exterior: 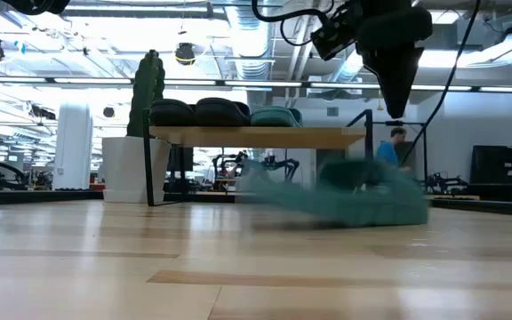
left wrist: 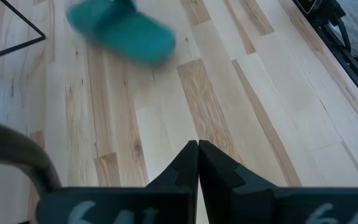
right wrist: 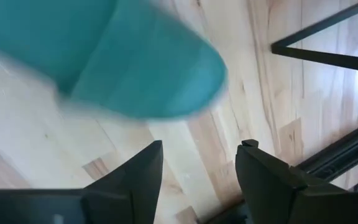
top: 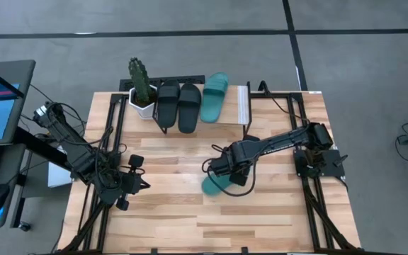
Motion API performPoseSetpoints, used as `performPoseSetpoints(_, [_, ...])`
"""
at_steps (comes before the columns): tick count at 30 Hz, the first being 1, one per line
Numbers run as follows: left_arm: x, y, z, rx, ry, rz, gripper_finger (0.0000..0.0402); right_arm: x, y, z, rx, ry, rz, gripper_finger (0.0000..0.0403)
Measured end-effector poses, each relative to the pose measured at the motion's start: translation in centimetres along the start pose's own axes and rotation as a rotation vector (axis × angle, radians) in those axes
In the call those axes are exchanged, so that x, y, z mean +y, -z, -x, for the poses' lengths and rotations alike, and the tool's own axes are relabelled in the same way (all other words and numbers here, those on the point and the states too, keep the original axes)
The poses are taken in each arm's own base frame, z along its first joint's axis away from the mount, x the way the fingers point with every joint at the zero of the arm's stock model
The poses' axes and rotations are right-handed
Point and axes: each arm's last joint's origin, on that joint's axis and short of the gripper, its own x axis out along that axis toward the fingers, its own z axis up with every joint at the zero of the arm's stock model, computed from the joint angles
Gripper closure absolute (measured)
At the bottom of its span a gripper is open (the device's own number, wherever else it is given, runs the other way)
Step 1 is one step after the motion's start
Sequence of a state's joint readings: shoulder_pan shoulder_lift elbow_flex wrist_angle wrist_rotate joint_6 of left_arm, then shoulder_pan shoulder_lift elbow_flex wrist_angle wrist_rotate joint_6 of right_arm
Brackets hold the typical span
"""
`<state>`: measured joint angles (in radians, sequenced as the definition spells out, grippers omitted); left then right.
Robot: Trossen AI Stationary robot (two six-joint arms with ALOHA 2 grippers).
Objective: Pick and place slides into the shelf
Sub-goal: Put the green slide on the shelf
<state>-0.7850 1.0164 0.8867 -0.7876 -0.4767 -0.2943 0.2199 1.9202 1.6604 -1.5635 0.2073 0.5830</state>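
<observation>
Slides: two matte black slides (top: pixel 178 105) and one teal slide (top: pixel 214 96) set side by side on the shelf (top: pixel 242 105) at the table's far edge, beside a potted cactus (top: pixel 142 86). Fourth, the loose teal slide (top: pixel 213 185), still moving, one end off the wooden table (top: pixel 190 219) near its middle, well apart from the shelf; blurred in the low view (exterior: pixel 345 197), the left wrist view (left wrist: pixel 122 32) and the right wrist view (right wrist: pixel 114 56).

Right gripper (top: pixel 222 170) poised just above the loose teal slide, fingers spread apart with bare tabletop showing between them in its wrist view (right wrist: pixel 199 165), nothing held; contact with the slide not discernible. Seen from table height, hanging over the slide with a clear gap below its tip (exterior: pixel 396 102).

Left gripper (top: pixel 134 178) held up over the table's left side, well clear of the slides, fingers pressed together and empty (left wrist: pixel 197 163).

Person in blue (exterior: pixel 389 151) visible far behind the table in the low view.
</observation>
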Motion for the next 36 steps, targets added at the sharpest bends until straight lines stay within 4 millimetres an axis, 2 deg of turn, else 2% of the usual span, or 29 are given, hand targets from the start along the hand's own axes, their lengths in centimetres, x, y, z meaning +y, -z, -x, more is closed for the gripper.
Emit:
performPoseSetpoints(6, [0.0, 0.0, 0.0, 0.000, 0.000, -0.001, 0.0400, 0.1, 0.0, 0.0, 0.003, -0.013, -0.003, 0.0223])
performPoseSetpoints(9, [0.0, 0.0, 0.0, 0.000, 0.000, 0.000, 0.0400, 0.9, -0.3, 0.1, -0.016, -0.110, -0.037, 0.0222])
performPoseSetpoints(16, [0.0, 0.0, 0.0, 0.003, 0.008, 0.001, 0.0400, 4.9, -0.8, 1.4, -0.272, -0.294, 0.056, 0.0215])
performPoseSetpoints(23, [0.0, 0.0, 0.0, 0.003, 0.009, 0.000, 0.0400, 8.5, 0.5, 2.8, -0.519, -0.238, 0.204, 0.0230])
performPoseSetpoints(27, [0.0, 0.0, 0.0, 0.002, 0.006, -0.001, 0.0400, 10.5, 0.3, 1.8, -0.549, -0.221, 0.227, 0.0240])
performPoseSetpoints(30, [0.0, 0.0, 0.0, 0.001, 0.005, 0.000, 0.0400, 11.8, -1.5, 0.8, -0.592, -0.286, 0.108, 0.0251])
performPoseSetpoints(32, [0.0, 0.0, 0.0, 0.001, 0.004, 0.000, 0.0400, 11.6, -1.8, -0.8, -0.518, -0.242, 0.052, 0.0260])
performPoseSetpoints(34, [0.0, 0.0, 0.0, 0.002, 0.003, -0.001, 0.0400, 12.2, -3.9, -1.5, -0.551, -0.324, -0.023, 0.0270])
performPoseSetpoints(36, [0.0, 0.0, 0.0, 0.000, 0.003, -0.005, 0.0400, 11.5, -3.8, -2.7, -0.443, -0.294, -0.009, 0.0280])
